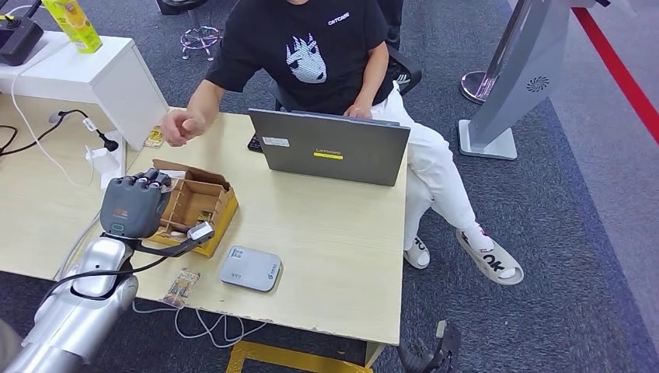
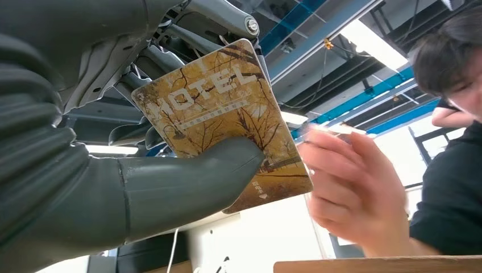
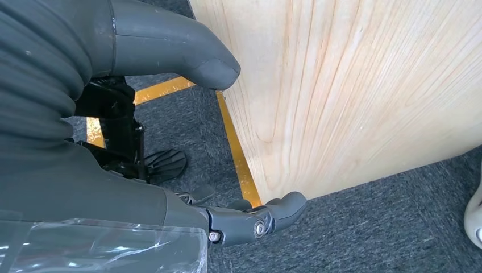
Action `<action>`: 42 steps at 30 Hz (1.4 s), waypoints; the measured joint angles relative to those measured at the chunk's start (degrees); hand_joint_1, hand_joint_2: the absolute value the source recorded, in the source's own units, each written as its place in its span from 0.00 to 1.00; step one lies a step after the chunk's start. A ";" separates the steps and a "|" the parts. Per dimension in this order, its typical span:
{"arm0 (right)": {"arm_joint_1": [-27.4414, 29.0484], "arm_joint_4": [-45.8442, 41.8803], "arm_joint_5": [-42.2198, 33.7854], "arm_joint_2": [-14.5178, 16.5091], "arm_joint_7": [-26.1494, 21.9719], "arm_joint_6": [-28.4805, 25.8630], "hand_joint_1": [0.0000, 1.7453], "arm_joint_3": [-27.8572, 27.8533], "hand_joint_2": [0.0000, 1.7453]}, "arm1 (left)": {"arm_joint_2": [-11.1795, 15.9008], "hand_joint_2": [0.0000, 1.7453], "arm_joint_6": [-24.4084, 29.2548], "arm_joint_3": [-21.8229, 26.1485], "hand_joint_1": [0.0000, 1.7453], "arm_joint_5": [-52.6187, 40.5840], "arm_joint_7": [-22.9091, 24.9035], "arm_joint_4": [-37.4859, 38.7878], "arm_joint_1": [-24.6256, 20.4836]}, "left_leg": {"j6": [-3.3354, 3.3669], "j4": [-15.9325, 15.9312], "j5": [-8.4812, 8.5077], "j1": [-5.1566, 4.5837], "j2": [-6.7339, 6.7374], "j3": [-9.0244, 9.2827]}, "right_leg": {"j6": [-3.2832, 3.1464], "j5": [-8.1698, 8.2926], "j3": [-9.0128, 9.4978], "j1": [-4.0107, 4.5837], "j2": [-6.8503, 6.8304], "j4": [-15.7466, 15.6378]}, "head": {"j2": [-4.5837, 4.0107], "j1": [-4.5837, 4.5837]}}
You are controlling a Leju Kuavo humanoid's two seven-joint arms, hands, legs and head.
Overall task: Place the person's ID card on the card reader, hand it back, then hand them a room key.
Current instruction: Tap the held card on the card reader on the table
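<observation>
yellow-brown room key (image 2: 227,125), grey card reader (image 1: 249,268)

Silver left arm (image 1: 74,311) with black cable, dark grey left hand (image 1: 134,203); right hand (image 3: 170,131) grey, ribbed cover, visible screws.

room key (image 2: 227,122): "HOTEL" | laptop (image 1: 334,148): "Lenovo" | person's sandal (image 1: 489,260): "OK"

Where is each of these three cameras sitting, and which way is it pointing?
Head view: high on the robot, looking down at the desk; left arm and left hand show.
Left wrist view: behind that hand, looking up at the hotel key card it pinches and the ceiling.
Right wrist view: beside the desk's edge, looking at carpet; right hand empty.
Head and left wrist views share the person's hand.
</observation>
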 joint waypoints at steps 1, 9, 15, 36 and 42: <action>0.01 0.00 -0.08 0.00 -0.02 0.00 0.00 0.07 1.00 | -0.11 1.00 -0.05 -0.01 1.00 0.31 -0.44 -0.03 0.08 | 0.00 0.00 0.00 0.00 0.00 0.00 | 0.00 0.00 0.00 0.00 0.00 0.00 | 0.00 0.01; 0.03 0.00 -1.32 -0.03 -0.43 0.00 0.00 0.50 1.00 | -3.20 1.00 -8.24 -2.55 1.00 8.31 -7.42 -3.23 3.87 | 0.00 0.00 0.00 -0.02 0.00 0.00 | 0.00 0.00 -0.02 -0.02 0.01 -0.02 | 0.00 0.00; 0.04 0.00 -1.92 -0.24 -0.67 0.00 0.00 0.84 1.00 | -4.46 1.00 -12.51 -7.35 1.00 10.46 -8.65 -4.70 5.72 | 0.00 0.00 0.00 -0.02 0.01 0.01 | 0.01 0.01 -0.02 -0.01 0.01 -0.02 | 0.00 -0.02; 0.03 0.00 -3.21 -0.46 -0.36 0.00 0.00 2.37 1.00 | -6.58 1.00 -14.43 -16.13 1.00 9.17 -7.35 -2.40 9.29 | 0.00 0.00 0.00 -0.01 -0.02 -0.01 | 0.01 0.01 -0.01 0.00 0.00 -0.01 | 0.01 -0.01; 0.02 -0.02 -3.62 -0.46 0.04 -0.01 0.00 3.03 1.00 | -7.53 1.00 -12.08 -16.76 1.00 7.76 -5.97 -0.23 8.73 | -0.01 0.00 0.00 -0.01 -0.04 0.01 | 0.01 0.01 0.01 0.00 -0.02 -0.01 | 0.00 -0.01</action>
